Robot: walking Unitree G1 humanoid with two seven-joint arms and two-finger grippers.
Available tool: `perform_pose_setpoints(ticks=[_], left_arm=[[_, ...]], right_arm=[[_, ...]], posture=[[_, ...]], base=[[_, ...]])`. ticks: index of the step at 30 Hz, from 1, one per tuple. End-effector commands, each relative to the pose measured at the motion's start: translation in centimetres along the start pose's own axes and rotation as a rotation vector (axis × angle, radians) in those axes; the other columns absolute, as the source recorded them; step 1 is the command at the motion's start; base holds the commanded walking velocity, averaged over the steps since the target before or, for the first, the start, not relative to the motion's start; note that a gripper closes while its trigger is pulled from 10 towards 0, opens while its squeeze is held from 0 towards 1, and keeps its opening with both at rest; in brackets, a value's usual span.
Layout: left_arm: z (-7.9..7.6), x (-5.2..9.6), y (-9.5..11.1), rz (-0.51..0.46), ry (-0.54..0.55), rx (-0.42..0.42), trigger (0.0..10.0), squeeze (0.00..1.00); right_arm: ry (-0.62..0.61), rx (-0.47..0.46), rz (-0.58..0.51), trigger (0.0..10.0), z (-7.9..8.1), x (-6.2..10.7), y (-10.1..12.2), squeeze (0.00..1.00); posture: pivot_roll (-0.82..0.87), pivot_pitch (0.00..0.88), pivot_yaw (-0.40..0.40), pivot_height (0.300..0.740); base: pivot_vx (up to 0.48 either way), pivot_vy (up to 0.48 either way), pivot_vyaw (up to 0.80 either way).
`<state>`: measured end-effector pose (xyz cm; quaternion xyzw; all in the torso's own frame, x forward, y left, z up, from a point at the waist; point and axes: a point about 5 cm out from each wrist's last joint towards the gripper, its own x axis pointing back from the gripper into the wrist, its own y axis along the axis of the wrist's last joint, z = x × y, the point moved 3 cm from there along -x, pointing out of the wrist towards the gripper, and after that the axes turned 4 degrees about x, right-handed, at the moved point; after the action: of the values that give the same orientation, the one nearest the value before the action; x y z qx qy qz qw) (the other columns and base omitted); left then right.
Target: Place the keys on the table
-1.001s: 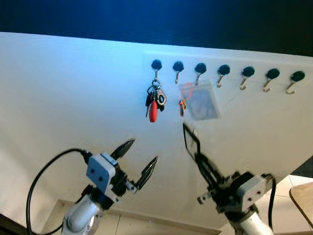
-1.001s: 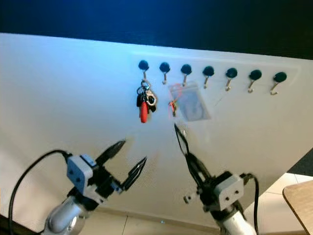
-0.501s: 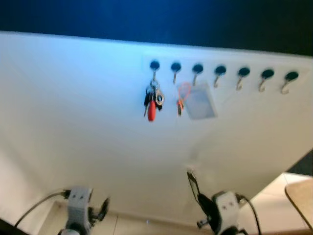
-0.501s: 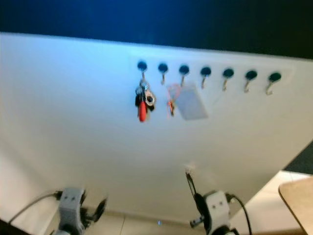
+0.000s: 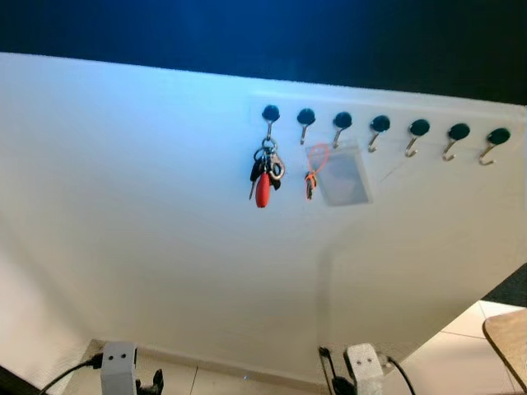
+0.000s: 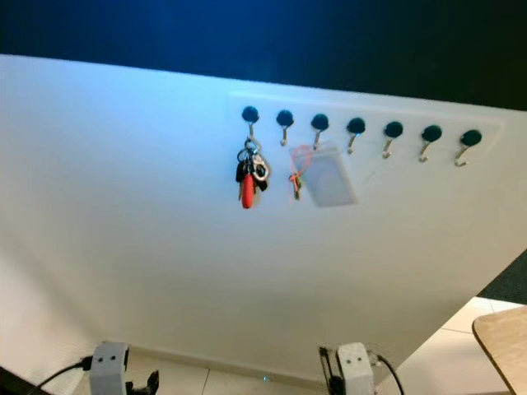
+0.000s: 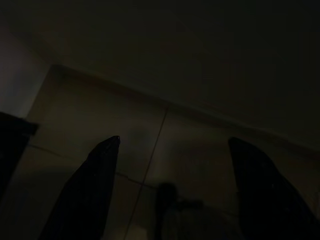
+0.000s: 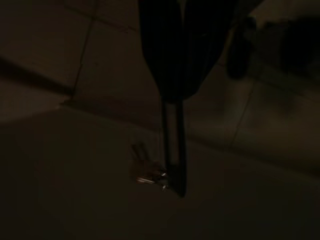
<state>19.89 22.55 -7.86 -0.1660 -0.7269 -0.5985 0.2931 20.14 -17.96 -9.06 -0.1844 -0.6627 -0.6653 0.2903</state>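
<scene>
While on hook, keys (image 5: 263,171) untouched.

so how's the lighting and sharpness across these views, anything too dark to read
Eye views: sharp, with a blue cast on the white wall; the keys and hooks read clearly, above them a dark band. Left wrist view: very dark, left gripper fingers spread over dim floor tiles. Right wrist view: equally dark, right gripper fingers close together, a faint glint of small keys beside the tip.

Metal keys (image 5: 263,169) with a glossy red plastic fob hang from metal hooks (image 5: 378,132) on a smooth matt white wall (image 5: 123,189).
</scene>
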Motion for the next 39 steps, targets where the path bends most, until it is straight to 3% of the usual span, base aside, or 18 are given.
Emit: perform_pose_setpoints(ticks=[1, 6, 9, 16, 22, 34, 39], left_arm=[[-0.5, -0.2, -0.6, 0.019, -0.014, -0.003, 10.0, 0.0], [-0.6, -0.4, -1.4, 0.068, 0.002, -0.088, 10.0, 0.0], [-0.6, -0.4, -1.4, 0.07, 0.005, -0.087, 10.0, 0.0], [0.4, -0.4, -1.7, 0.082, 0.067, -0.1, 10.0, 0.0], [0.5, -0.3, -2.4, 0.123, 0.028, -0.121, 10.0, 0.0], [-0.2, -0.2, -2.9, 0.135, 0.003, -0.105, 10.0, 0.0], [-0.3, -0.2, -3.0, 0.134, -0.004, -0.096, 10.0, 0.0]], right_arm=[[-0.055, -0.048, 0.03, 10.0, -0.7, 0.1, -0.6, 0.0], [-0.168, -0.11, 0.083, 10.0, -2.1, 0.3, -1.3, 0.0], [-0.182, -0.135, 0.085, 10.0, -2.3, 0.4, -1.5, 0.0], [-0.153, -0.118, 0.11, 10.0, -2.0, 0.3, -1.7, 0.0], [-0.146, -0.107, 0.152, 10.0, -1.7, 0.3, -2.3, 0.0], [-0.175, -0.142, 0.195, 10.0, -2.1, 0.9, -3.4, 0.0], [-0.132, -0.098, 0.209, 10.0, -1.5, 0.9, -3.7, 0.0]], posture=[[0.03, 0.044, -0.022, 0.74], [0.01, 0.036, -0.019, 0.74], [0.01, 0.033, -0.019, 0.74], [0.02, 0.007, -0.021, 0.74], [0.01, 0.0, -0.005, 0.74], [0.02, 0.0, -0.012, 0.74], [0.02, 0.0, -0.003, 0.74]], base=[[0.0, 0.0, 0.0], [0.0, 0.0, 0.0], [0.0, 0.0, 0.0], [0.0, 0.0, 0.0], [0.0, 0.0, 0.0], [0.0, 0.0, 0.0], [0.0, 0.0, -0.8]])
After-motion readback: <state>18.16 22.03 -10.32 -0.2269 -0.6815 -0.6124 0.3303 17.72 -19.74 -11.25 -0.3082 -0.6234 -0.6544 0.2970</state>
